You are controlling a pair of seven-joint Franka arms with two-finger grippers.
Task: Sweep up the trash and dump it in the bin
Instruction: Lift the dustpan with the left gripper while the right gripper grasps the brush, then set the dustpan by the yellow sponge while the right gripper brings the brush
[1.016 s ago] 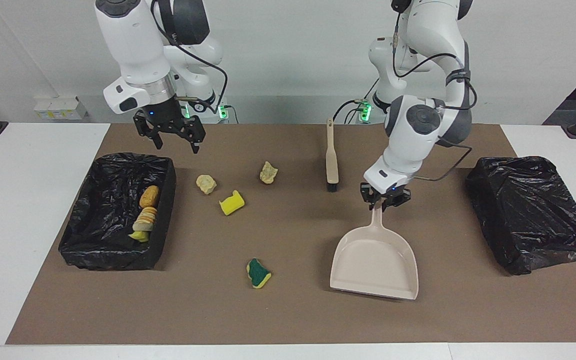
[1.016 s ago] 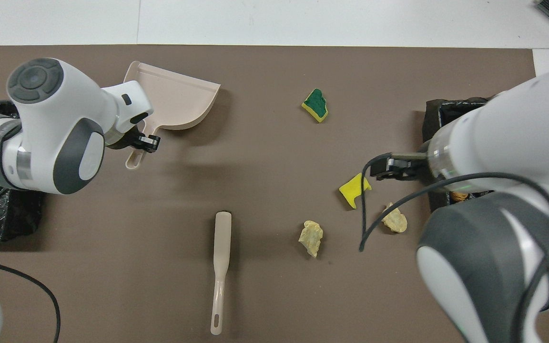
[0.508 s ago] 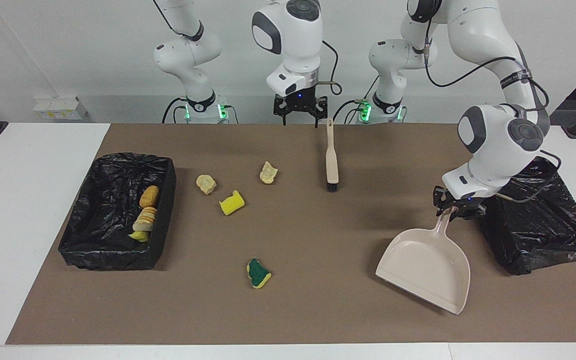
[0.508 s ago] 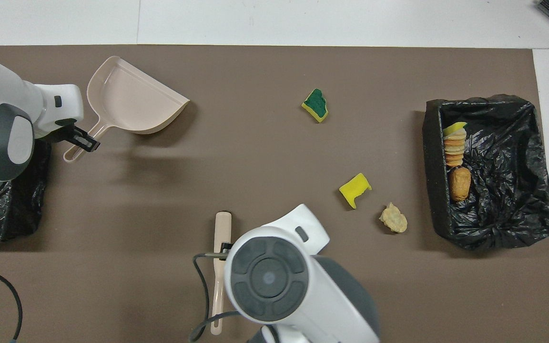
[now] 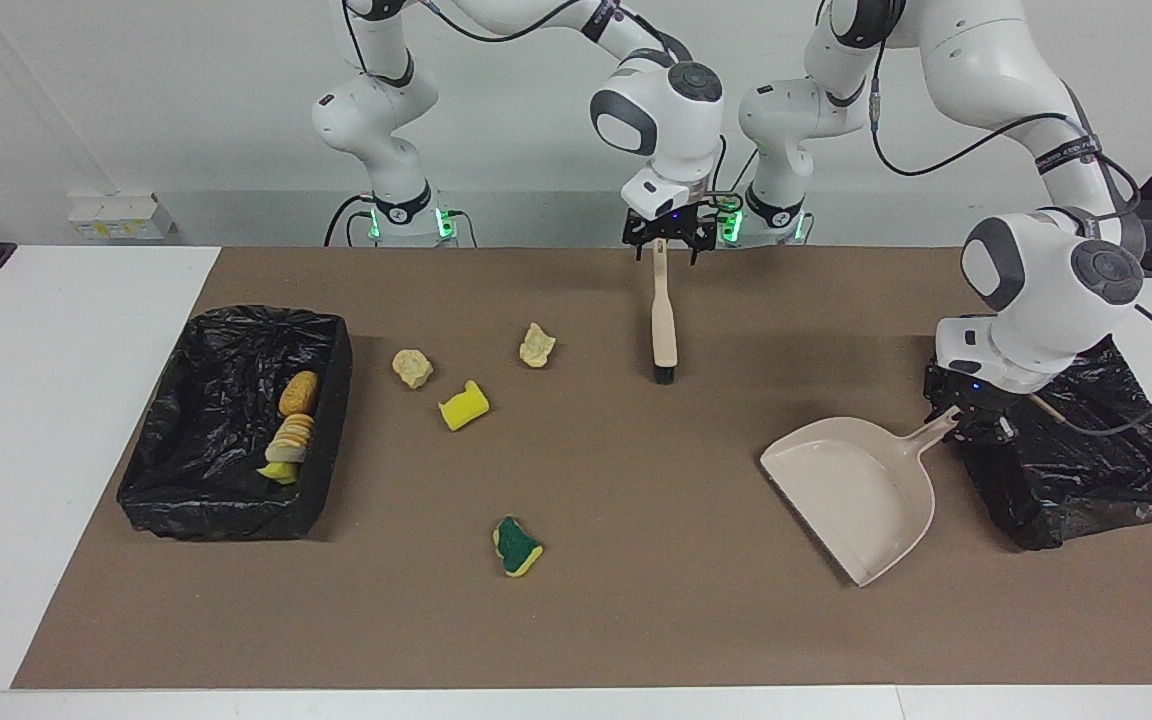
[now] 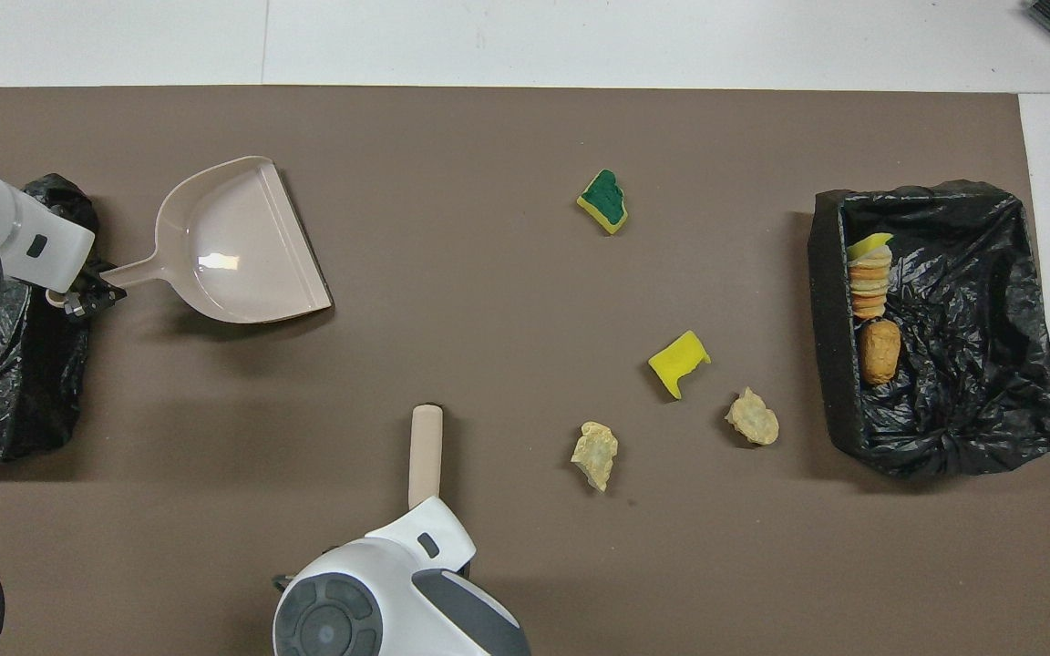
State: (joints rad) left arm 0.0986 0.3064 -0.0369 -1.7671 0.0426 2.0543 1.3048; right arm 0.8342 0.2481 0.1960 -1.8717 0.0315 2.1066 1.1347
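Swung the dustpan [image 5: 851, 490] over beside the left-end bag [image 5: 1076, 440], left gripper [image 5: 971, 420] clamped on its handle. Right gripper [image 5: 669, 238] now spread over the brush [image 5: 663, 320] handle. Trash [image 5: 463, 405] unswept mid-mat, some in the bin [image 5: 236, 420]. Sweeping probably next.

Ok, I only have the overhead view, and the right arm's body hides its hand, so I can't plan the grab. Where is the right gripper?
Observer: The right gripper is low over the handle end of the brush.
Operator: Fingers open?
Observer: Open, with the handle's tip between them. I cannot tell whether they touch it.
Operator: Is the dustpan flat?
Observer: No. The dustpan is tilted, its handle held up by the left gripper and its lip down toward the mat.
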